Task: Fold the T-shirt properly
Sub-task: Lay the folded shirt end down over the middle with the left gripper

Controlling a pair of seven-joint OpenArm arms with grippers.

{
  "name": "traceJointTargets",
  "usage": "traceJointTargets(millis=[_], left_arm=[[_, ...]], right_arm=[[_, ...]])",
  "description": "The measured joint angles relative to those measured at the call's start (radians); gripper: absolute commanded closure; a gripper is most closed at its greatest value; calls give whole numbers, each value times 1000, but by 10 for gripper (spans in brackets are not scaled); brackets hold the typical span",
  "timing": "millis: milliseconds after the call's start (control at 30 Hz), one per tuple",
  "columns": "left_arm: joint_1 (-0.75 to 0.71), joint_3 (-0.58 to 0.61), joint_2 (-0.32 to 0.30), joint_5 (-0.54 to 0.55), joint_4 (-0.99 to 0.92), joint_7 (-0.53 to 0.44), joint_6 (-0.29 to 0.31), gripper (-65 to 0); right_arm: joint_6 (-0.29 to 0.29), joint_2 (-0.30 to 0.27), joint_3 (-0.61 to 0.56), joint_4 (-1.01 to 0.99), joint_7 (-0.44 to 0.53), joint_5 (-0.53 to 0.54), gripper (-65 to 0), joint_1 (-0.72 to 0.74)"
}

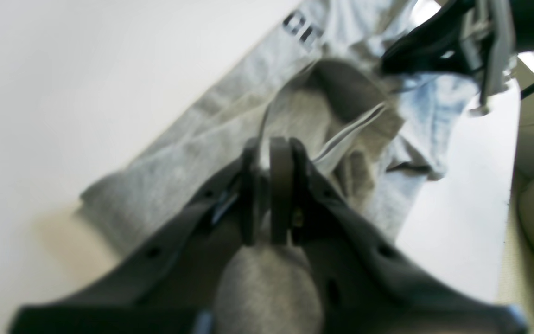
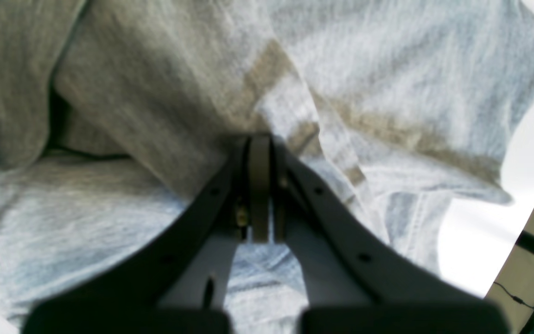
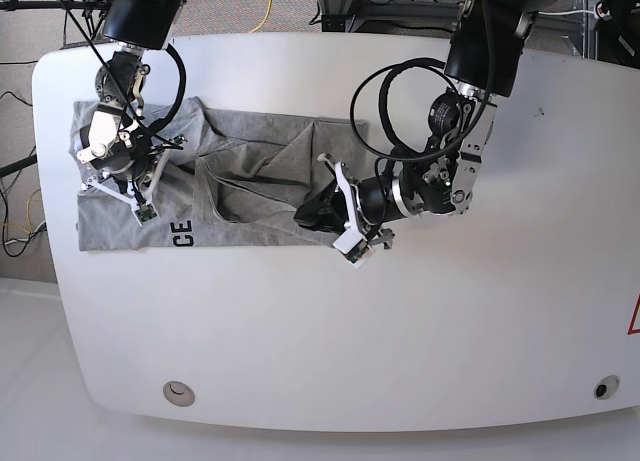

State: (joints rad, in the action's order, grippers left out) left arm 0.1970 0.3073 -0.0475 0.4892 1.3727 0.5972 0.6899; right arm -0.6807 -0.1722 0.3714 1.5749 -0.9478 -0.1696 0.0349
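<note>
Stretching out across the white surface [image 3: 420,341] is the T-shirt [image 3: 250,171], a long grey band running sideways, rumpled and ridged in the middle, with black lettering [image 3: 180,231] peeking out along its near edge. Both arms are held above it, one at each end, and that spacing looks deliberate: hold a garment at two well-separated spots and you can carry a whole edge over in one clean sweep.

Over at the lettered end, the right claw [image 2: 260,139] is pressed together, its tips hovering above the grey cloth. From its wrist view the fabric lies below the tips, so it appears to be holding nothing there.

At the other end, the left claw [image 1: 271,148] is raised above the T-shirt's edge. Its jaws stand nearly together with grey cloth lying below the tips, a hem edge just beyond and a lump of fabric showing behind them, so my read is that it holds nothing, though the blur keeps that from being certain.

The folding looks barely begun: the middle is still wrinkled and no tidy rectangle has formed.
</note>
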Motion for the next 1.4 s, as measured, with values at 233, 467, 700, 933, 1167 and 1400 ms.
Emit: traceJointTargets(millis=[233,467,700,933,1167,1400], left_arm=[[-15,-3,2,1,42,0,3,-400],[-37,-3,0,-4,42,1,3,-405],[-63,0,0,-28,41,-13,3,-405],[-66,0,39,-104,-11,-34,0,-405],[-71,3,72,-145,-77,-32,0,-405],[-67,4,79,-144,-77,-39,0,-206]], right_arm=[[0,0,0,0,0,0,0,0],[0,0,0,0,0,0,0,0],[0,0,0,0,0,0,0,0],[0,0,0,0,0,0,0,0],[0,-2,0,0,0,0,0,0],[0,-3,0,0,0,0,0,-2]])
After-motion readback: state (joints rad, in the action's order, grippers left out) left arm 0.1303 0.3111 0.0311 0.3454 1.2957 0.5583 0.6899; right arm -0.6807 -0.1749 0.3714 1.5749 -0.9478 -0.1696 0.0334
